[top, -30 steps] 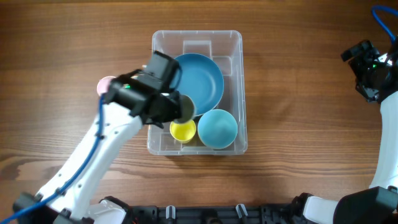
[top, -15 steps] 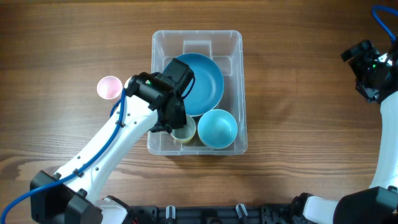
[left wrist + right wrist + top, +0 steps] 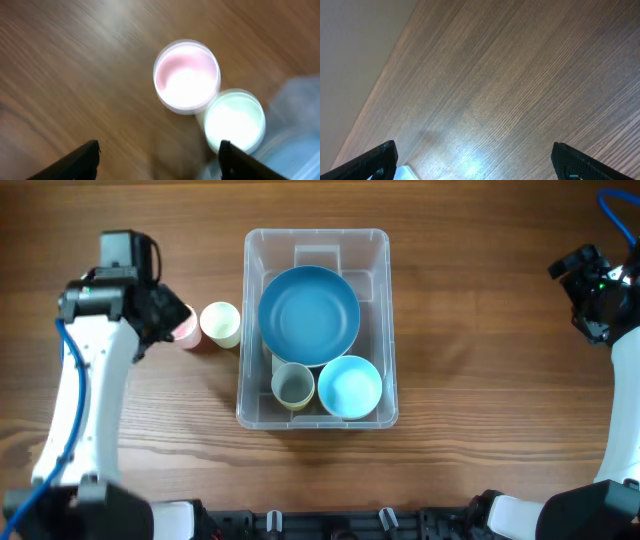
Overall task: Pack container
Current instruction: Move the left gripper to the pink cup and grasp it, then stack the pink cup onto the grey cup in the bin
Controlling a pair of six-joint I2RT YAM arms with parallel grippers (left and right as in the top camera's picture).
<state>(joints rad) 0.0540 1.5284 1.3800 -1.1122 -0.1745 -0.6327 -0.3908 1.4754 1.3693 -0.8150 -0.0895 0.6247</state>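
Four items in the container (image 3: 315, 232); pink cup (image 3: 186, 76) & pale cup (image 3: 235, 120) wait on bench (image 3: 480, 330). L & R jaws apart, empty.

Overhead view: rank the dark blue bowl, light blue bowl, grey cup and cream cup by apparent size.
1. dark blue bowl
2. light blue bowl
3. grey cup and cream cup look about alike; not ranked.

overhead looks straight down on the table (image 3: 480, 280); left wrist, close above, shares pink cup (image 3: 186, 76), pale cup (image 3: 234, 119) and container (image 3: 316, 232) with it; right wrist sees bare wood.
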